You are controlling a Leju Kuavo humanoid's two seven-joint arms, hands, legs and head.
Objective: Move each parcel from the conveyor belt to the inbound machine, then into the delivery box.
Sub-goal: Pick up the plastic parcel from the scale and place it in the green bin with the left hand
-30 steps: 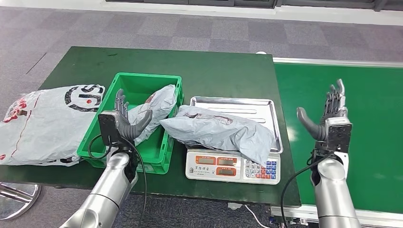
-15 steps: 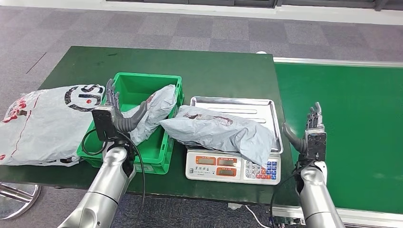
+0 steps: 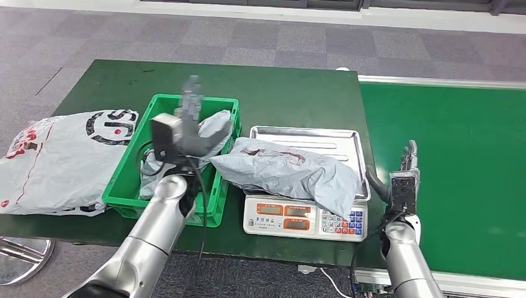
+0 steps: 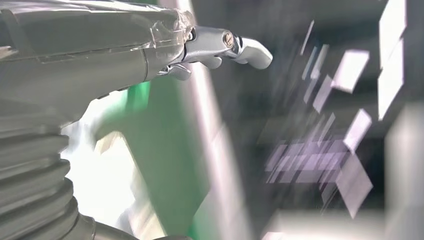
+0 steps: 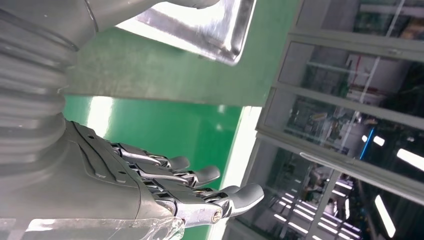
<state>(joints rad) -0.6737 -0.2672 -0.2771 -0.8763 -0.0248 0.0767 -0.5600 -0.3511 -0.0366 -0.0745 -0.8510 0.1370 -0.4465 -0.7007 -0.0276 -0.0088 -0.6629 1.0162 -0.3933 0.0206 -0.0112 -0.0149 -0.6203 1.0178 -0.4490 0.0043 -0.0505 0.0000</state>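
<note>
From my head camera, the grey parcel (image 3: 291, 172) lies on the scale tray (image 3: 338, 138); left hand (image 3: 186, 121) is blurred above the green crate (image 3: 127, 197), fingers spread, empty. Right wrist view shows my right hand (image 5: 165, 185) splayed, holding nothing.

Both arms are silver tubes with black cables looping near the wrists; the left hand (image 3: 186, 121), blurred, seems dark-fingered like the right hand (image 3: 402, 180).
</note>
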